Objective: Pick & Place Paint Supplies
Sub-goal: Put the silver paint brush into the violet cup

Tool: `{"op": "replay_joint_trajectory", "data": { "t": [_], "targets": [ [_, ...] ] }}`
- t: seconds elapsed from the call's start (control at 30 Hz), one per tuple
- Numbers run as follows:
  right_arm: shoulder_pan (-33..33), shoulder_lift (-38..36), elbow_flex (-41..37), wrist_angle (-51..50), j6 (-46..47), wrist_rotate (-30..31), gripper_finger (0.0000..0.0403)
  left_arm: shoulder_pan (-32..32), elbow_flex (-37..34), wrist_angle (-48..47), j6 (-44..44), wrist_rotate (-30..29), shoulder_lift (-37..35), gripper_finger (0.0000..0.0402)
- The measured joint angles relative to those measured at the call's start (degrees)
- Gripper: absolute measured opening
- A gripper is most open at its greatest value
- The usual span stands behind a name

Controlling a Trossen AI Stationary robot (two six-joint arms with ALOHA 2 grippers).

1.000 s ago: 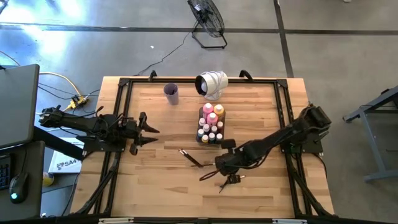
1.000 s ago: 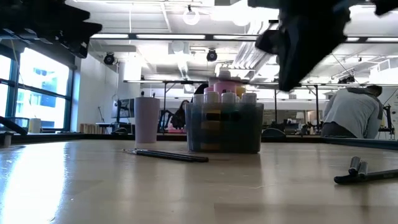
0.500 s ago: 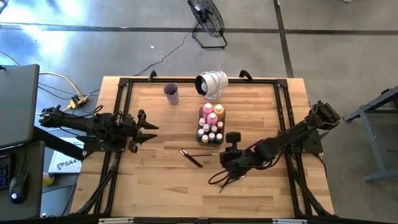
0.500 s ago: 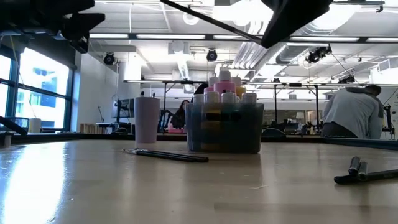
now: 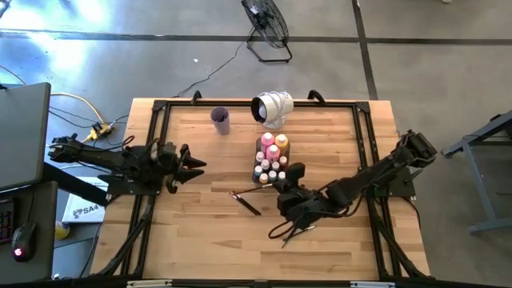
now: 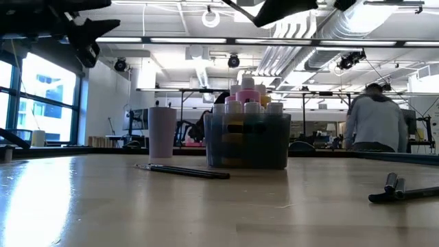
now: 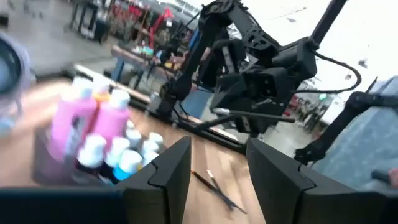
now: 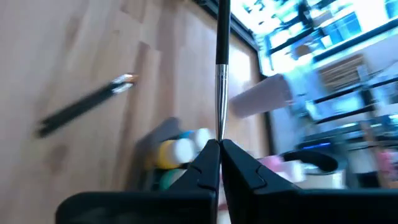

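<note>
Pale wooden plank tabletop (image 5: 208,232) with visible grain and a soft satin sheen. Matt black metal frame (image 5: 160,108) along its edges. Translucent grey plastic tray (image 6: 248,142) holding glossy plastic paint bottles (image 5: 271,154). Matt lilac cup (image 6: 162,132). The paintbrush (image 8: 222,59) has a smooth dark handle and shiny metal ferrule.

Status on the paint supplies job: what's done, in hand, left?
Done: the paint bottles already stand in the tray.
In hand: the right gripper is shut on one paintbrush, lifted off the table.
Left: two brushes lie near the tray and more brushes lie under the right arm. The cup stands apart. The left gripper waits open at the left side.
</note>
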Motion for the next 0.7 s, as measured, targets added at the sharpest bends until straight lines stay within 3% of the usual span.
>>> {"op": "replay_joint_trajectory", "data": {
  "t": [0.13, 0.37, 0.53, 0.7],
  "targets": [
    [-0.3, 1.5, 0.0, 3.1, -4.3, 2.4, 0.0003, 0.0, 0.0, 2.6, -7.4, -0.4, 4.1, 0.0154],
    [0.2, 6.2, 0.0, 4.8, -10.5, 9.9, 0.0003, 0.0, 0.0, 14.9, -15.4, -0.9, 12.8, 0.0154],
    [0.7, 10.2, 0.0, 10.1, -18.9, 14.9, 0.0003, 0.0, 0.0, 16.3, -24.9, -0.2, 18.4, 0.0154],
    [1.1, 12.6, 0.0, 18.1, -29.7, 16.7, 0.0003, 0.0, 0.3, 16.6, -34.1, 5.3, 25.5, 0.0154]
  ]
}}
